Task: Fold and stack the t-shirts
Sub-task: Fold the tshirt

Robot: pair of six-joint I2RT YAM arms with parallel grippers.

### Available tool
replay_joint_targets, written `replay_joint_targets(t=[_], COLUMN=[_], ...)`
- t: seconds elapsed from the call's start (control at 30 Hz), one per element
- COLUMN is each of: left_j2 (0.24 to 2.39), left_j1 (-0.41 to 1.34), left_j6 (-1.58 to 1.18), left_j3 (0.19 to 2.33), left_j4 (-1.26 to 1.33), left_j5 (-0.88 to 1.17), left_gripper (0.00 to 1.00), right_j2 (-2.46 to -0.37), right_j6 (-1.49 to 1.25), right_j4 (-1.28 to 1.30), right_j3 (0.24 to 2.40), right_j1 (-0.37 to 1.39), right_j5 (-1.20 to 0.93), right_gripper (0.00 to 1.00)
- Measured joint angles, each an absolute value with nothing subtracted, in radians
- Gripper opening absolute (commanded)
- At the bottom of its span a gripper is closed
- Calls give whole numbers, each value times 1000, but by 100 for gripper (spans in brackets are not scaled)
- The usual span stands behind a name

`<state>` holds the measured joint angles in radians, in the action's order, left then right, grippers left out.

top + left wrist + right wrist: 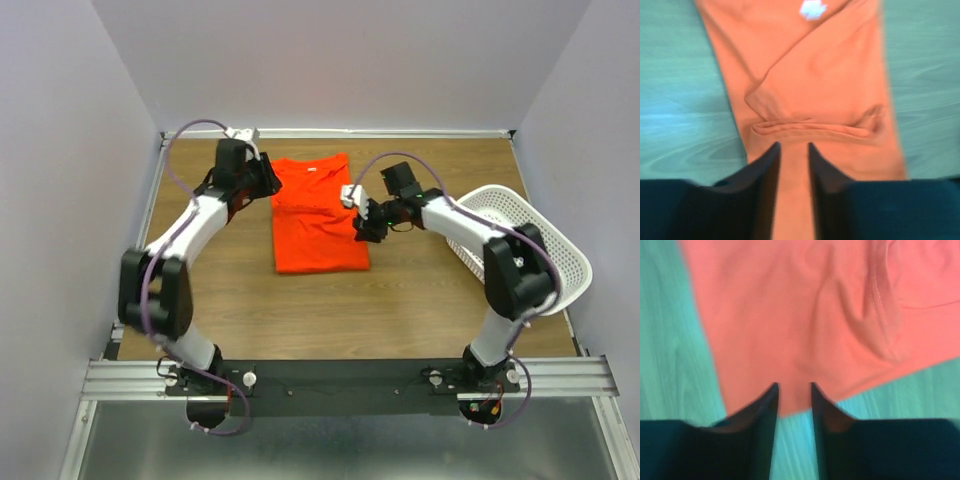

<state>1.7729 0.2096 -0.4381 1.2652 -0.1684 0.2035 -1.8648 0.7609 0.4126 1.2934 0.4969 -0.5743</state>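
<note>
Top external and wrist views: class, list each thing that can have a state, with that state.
orange t-shirt: folded narrow, lying flat
white basket: tilted, looks empty
left gripper: jaws slightly apart, over the t-shirt
right gripper: jaws slightly apart, at the t-shirt's edge

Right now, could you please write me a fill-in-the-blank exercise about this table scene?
1. The folded bright orange cloth t-shirt lies on a ____ table.
2. The white perforated plastic basket leans at the robot's ____ side.
3. Exactly ____ t-shirt is in view.
Missing words: wooden; right; one.
</note>
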Motion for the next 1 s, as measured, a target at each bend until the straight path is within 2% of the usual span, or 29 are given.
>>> replay_joint_targets(t=[0.03,0.07,0.1,0.23,0.37,0.43,0.57,0.73,1.0], left_j2=[1647,1588,1454,1177,1034,1024,992,998,1160], left_j1=[210,210,210,209,208,208,210,210,212], left_j6=[-433,-428,-427,-482,-593,-657,-730,-789,-840], left_j3=[1209,1185,1140,1028,764,598,441,418,416], left_j4=[-150,-144,-122,-42,-27,-58,-112,-75,39], left_j5=[192,187,181,200,287,326,348,353,359], left_gripper=[52,54,54,54,54,54,54,55,55], right_j2=[-1821,-1755,-1679,-1534,-1565,-1607,-1652,-1695,-1708], right_j6=[794,842,902,1113,1250,1281,1292,1286,1254], right_j4=[403,404,403,403,410,413,411,390,351], right_j3=[1259,1208,1151,1005,943,941,941,941,947], right_j1=[486,469,456,464,514,537,558,571,575], right_j5=[-601,-628,-665,-755,-757,-735,-694,-635,-589], right_gripper=[63,81,90,89,83,80,78,75,73])
